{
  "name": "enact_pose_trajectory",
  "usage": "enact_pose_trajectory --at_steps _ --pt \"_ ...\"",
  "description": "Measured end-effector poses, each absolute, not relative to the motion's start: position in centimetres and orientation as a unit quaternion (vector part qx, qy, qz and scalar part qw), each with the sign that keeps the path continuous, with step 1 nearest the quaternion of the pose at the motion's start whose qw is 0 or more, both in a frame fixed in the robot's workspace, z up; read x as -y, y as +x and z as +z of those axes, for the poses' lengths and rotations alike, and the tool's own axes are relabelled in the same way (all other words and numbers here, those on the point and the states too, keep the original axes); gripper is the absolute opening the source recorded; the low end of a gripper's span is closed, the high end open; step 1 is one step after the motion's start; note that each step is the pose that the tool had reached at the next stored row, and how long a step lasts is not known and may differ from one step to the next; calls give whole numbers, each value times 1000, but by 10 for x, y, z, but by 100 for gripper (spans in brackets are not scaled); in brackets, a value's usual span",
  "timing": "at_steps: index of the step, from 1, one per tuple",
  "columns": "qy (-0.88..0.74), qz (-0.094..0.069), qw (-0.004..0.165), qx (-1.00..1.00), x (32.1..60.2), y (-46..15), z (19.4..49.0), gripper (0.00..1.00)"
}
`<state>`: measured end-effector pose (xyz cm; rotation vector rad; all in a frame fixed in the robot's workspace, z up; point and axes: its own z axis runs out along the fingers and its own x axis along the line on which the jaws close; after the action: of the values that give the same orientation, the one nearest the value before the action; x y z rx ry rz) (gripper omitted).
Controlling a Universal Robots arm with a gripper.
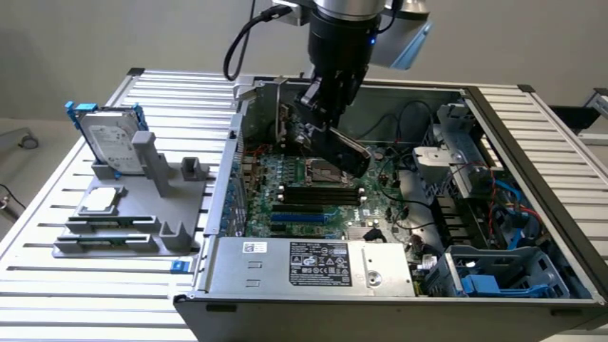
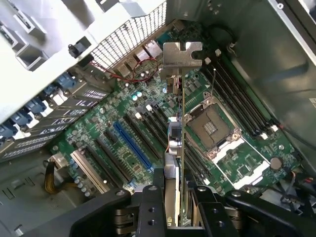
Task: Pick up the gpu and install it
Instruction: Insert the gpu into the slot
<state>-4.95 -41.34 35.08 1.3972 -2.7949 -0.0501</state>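
My gripper [image 1: 320, 114] is shut on the gpu [image 1: 346, 151], whose glossy black cover hangs tilted above the motherboard [image 1: 314, 214] inside the open computer case [image 1: 399, 303]. In the wrist view the gpu [image 2: 176, 143] shows edge-on between my fingers [image 2: 150, 207], with its metal bracket [image 2: 181, 54] at the far end. It hovers over the board between the blue expansion slot [image 2: 132, 144] and the CPU socket [image 2: 210, 126], apart from both. The long black memory slots [image 2: 239, 101] lie on both sides of the socket.
A silver hard drive with a blue frame [image 1: 109, 135] stands on a grey fixture [image 1: 128, 221] at the exterior view's left. The power supply [image 1: 314, 263], a blue drive cage [image 1: 494, 274], cables [image 1: 503, 192] and the perforated rear wall [image 2: 126, 37] ring the board.
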Motion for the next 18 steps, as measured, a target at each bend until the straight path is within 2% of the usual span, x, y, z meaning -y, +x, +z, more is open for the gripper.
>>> enact_pose_trajectory --at_steps 18 --pt "587 -15 11 809 413 -49 341 27"
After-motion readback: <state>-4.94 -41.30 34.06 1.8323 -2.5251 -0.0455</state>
